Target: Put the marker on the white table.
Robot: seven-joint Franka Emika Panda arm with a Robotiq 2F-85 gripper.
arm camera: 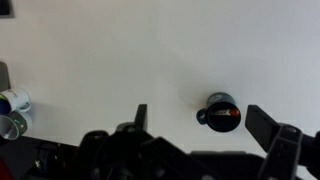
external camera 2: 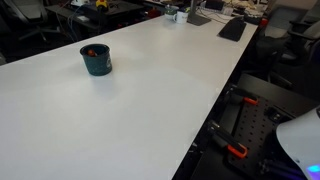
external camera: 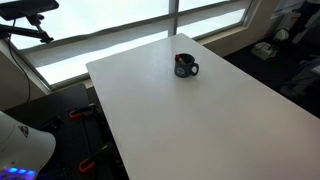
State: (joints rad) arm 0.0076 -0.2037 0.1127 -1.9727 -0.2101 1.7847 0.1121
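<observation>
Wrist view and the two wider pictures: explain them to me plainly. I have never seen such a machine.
This is one robot arm, steered by a person. Two pictures come from cameras standing outside it, looking across the white table from different places. The third comes from a camera on the arm's wrist, looking down. The dark prongs at the bottom of that picture are the end effector, open and holding nothing. On the table stands a dark mug, which the wrist view shows from above. A marker with a reddish part sits inside it.
</observation>
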